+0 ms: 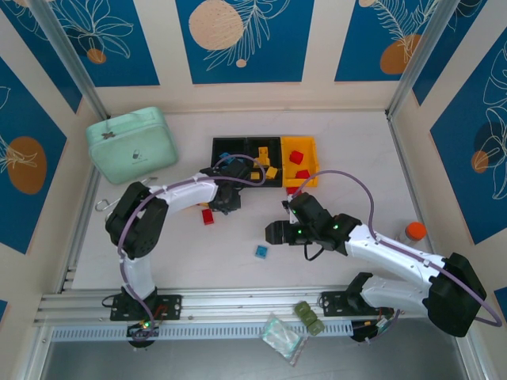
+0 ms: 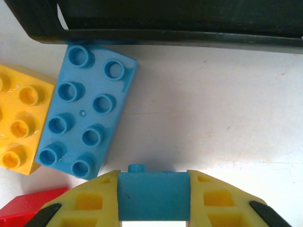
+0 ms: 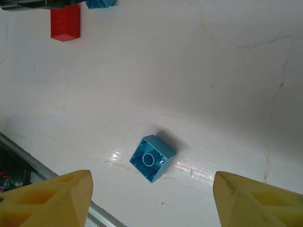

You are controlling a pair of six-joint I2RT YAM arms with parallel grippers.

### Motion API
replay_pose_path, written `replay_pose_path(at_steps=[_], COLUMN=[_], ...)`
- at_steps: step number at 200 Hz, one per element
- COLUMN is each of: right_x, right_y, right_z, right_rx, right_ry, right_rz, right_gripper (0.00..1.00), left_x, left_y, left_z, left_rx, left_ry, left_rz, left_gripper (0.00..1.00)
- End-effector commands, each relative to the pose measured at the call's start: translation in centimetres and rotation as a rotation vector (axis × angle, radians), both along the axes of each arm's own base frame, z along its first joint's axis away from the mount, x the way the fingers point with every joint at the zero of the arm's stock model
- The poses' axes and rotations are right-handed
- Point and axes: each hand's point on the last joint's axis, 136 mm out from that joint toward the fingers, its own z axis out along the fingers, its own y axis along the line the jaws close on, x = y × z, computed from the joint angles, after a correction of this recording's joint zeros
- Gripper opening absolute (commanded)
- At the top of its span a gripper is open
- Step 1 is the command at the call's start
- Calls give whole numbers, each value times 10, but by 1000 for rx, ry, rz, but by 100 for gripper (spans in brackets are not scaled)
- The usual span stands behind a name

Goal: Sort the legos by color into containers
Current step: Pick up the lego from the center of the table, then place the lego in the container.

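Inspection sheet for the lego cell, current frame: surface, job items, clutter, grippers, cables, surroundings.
Surface: white table, no spills.
Job's things: row of two black and one orange-yellow plastic bins; red bricks in the orange-yellow, yellow bricks in the middle; loose red brick, long blue eight-stud brick, upturned small blue brick on table.
Clutter: mint-green rounded case; olive-green lump, clear plastic bag at near edge.
Grippers: left gripper shut on small blue brick; right gripper open above the upturned one.
Cables: purple cables along arms.
Surroundings: blue leaf-print wall panels.

Left claw [image 2: 154,196] pinched tight; right claw [image 3: 151,201] agape; both arms forward
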Motion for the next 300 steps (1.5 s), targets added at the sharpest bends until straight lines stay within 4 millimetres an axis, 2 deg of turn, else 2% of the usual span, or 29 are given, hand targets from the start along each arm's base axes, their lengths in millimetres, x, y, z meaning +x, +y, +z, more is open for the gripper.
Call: replay_pose_path(at_steps=[1, 29, 50, 87, 117, 162, 197, 222, 255, 273, 300], right_x=[-1, 2, 4, 4, 4, 7, 11, 13, 14, 14, 13], right_y=[5, 8, 9, 8, 6, 4, 5, 4, 2, 1, 0], right_z=[6, 11, 14, 15, 14, 14, 14, 14, 14, 13, 12], right_rx=[39, 46, 44, 40, 37, 24, 15, 8, 3, 3, 5], right_ry=[-10, -20, -26, -27, -24, -27, -20, -16, -14, -10, -6], right_rz=[12, 18, 20, 13, 5, -5, -8, -9, -17, -21, -25], right_gripper=[68, 68, 68, 68, 68, 68, 68, 68, 68, 68, 68], left_x=[-5, -1, 12, 52, 89, 139, 167, 179, 191, 195, 194], left_y=[1, 0, 0, 0, 1, -3, -13, -15, -17, -19, -22], left_z=[29, 50, 70, 105, 117, 111, 97, 84, 76, 75, 80], left_rx=[-6, -26, -33, -46, -39, -62, -77, -92, -109, -120, -132], left_ry=[-46, -81, -118, -183, -206, -196, -182, -158, -162, -159, -162], left_rz=[-44, -71, -86, -96, -88, -77, -87, -76, -72, -75, -84], left_gripper=[19, 19, 18, 18, 18, 18, 19, 21, 24, 29, 43])
